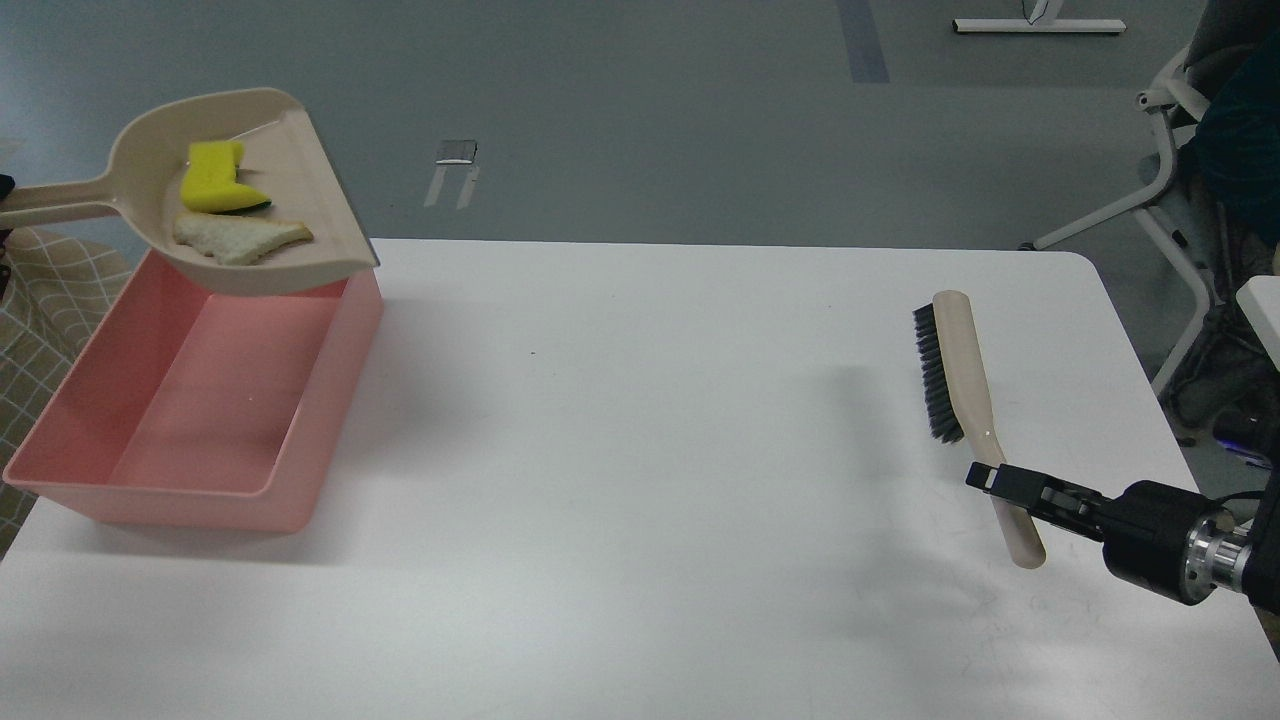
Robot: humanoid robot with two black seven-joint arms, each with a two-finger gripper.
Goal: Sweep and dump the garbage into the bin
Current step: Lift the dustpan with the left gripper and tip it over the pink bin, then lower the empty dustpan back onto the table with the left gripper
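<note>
A beige dustpan hangs in the air above the far end of the pink bin, its handle running off the left edge. In it lie a bright yellow notched sponge piece and a beige strip. My left gripper is out of view past the left edge. My right gripper at the lower right is shut on the handle of a beige hand brush with black bristles, which points away over the table.
The white table carries the bin at its left side. A chair stands beyond the table's right end. A checked cloth shows at the left edge.
</note>
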